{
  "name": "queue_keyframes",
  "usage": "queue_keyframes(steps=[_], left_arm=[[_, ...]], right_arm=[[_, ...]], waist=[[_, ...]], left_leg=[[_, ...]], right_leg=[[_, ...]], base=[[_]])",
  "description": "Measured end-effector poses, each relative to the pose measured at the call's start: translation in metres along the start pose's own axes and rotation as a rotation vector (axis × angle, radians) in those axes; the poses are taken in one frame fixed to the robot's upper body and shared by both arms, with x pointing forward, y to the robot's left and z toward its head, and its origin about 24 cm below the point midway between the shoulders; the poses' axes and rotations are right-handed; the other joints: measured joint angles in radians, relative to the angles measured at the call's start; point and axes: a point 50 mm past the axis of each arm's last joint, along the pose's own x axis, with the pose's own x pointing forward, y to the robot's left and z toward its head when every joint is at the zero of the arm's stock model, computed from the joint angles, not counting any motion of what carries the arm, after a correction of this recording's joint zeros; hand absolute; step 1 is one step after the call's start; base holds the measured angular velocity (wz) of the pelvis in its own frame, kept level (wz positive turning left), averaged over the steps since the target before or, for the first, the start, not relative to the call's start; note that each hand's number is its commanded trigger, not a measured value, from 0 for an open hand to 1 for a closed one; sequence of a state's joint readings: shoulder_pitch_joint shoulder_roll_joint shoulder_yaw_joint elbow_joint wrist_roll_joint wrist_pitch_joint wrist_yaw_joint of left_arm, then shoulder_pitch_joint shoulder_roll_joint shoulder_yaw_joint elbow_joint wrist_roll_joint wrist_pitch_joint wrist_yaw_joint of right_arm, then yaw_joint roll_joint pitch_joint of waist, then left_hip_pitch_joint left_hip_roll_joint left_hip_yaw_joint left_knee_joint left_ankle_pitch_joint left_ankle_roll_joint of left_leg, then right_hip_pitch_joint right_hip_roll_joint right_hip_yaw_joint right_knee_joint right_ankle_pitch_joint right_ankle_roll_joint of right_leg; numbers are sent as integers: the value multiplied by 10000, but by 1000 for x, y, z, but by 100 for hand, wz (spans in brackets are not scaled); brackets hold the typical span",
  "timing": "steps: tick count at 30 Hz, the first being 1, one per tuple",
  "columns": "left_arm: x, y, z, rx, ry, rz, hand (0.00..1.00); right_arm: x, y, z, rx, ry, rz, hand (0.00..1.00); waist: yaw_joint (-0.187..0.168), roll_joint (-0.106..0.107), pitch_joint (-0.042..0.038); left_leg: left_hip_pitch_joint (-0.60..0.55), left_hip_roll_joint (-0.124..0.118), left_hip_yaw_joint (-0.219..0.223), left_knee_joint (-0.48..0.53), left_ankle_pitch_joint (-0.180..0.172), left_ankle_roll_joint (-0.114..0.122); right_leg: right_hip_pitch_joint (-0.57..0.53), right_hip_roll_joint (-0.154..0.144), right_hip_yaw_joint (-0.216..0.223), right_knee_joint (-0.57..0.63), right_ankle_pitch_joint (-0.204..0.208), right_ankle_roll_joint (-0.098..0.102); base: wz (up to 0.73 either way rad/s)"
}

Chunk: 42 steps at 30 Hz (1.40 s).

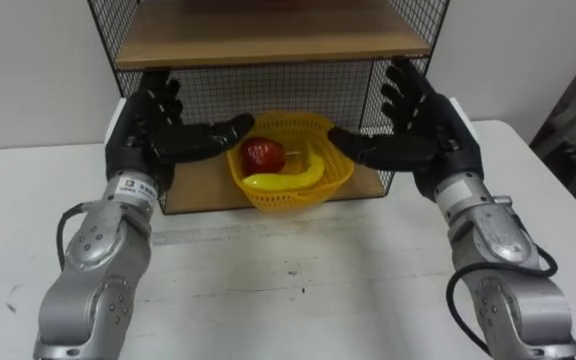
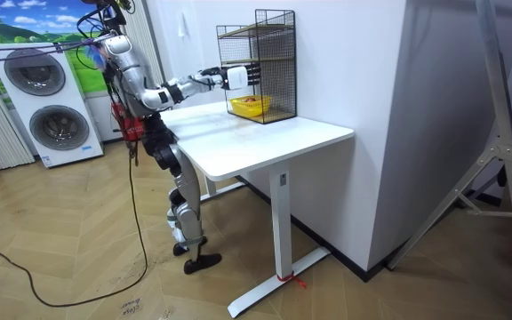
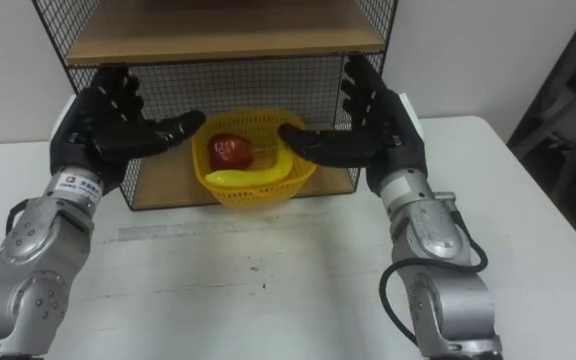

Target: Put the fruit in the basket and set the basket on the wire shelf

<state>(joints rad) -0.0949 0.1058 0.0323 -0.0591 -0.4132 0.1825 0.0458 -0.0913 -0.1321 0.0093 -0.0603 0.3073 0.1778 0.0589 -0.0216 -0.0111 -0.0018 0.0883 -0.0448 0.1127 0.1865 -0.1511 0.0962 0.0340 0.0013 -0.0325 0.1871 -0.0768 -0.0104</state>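
Flanking the yellow basket point(image 1: 290, 197) with left hand point(image 1: 153, 135) and right hand point(image 1: 423, 135), both spread wide. Inside, apple point(image 1: 264, 154) and banana point(image 1: 283, 180); beneath, the wire shelf point(image 1: 218, 85). In room view, standing at the bench point(image 2: 265, 133).

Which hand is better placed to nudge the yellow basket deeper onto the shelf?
Probably the right hand: it is open, and its thumb lies across the basket rim. The left hand, also open, barely reaches the rim.
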Motion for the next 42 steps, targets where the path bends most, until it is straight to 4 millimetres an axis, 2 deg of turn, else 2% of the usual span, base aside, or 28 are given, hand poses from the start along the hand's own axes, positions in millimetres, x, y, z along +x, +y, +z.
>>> queue_keyframes(steps=[9,15,19,23,26,30,33,38,40,42], left_arm=[[-23,14,-23,102,698,219,0],[-44,17,-23,158,612,136,0],[-48,14,-19,152,392,-172,0],[-54,15,-17,-30,84,-251,0],[-63,19,-24,-202,314,-212,0],[-80,28,-34,-776,838,89,0],[-88,29,-28,-757,559,173,0],[-90,39,-18,-430,-78,566,0],[-92,48,-12,-76,-352,989,0],[-96,68,2,395,-897,2078,0]], right_arm=[[-24,-5,-22,-155,800,100,0],[-40,-8,-27,-109,909,19,0],[-45,-12,-29,-95,935,12,0],[-51,-10,-17,-212,329,115,0],[-58,-11,-19,11,194,60,0],[-79,-13,-28,1104,535,-127,0],[-88,-15,-28,1123,561,-266,0],[-92,-36,-18,707,77,-1373,0],[-96,-47,-12,447,-251,-2180,0],[-104,-63,0,-21,-727,-3363,0]], waist=[[-38,-179,-43],[-58,-219,-67],[-38,-202,-60],[3,-117,-16],[-11,-111,-7],[15,-86,-26],[19,-73,-27],[173,11,-14],[254,38,-11],[290,110,-4]], left_leg=[[-70,6,-12,0,-7,-11],[-43,10,14,4,-20,-10],[-56,5,14,4,-25,-5],[-213,5,9,4,-26,-9],[-269,8,2,4,-23,-14],[-423,-3,-63,25,-26,-15],[-491,-7,-64,26,-25,-17],[-483,-10,-62,24,-25,-17],[-496,-9,-78,25,-26,-25],[-580,-16,-136,48,-32,-32]], right_leg=[[-3,-9,-93,-16,-10,5],[3,11,12,-36,-36,24],[-38,4,14,-16,-65,0],[-181,4,-1,5,-58,12],[-263,4,-9,11,-54,17],[-349,9,3,12,-72,24],[-460,12,32,26,-75,20],[-470,14,26,18,-46,37],[-471,17,17,15,-47,35],[-484,22,12,12,-55,40]], base=[[0],[-2],[0],[-1],[0],[2],[0],[0],[0],[5]])
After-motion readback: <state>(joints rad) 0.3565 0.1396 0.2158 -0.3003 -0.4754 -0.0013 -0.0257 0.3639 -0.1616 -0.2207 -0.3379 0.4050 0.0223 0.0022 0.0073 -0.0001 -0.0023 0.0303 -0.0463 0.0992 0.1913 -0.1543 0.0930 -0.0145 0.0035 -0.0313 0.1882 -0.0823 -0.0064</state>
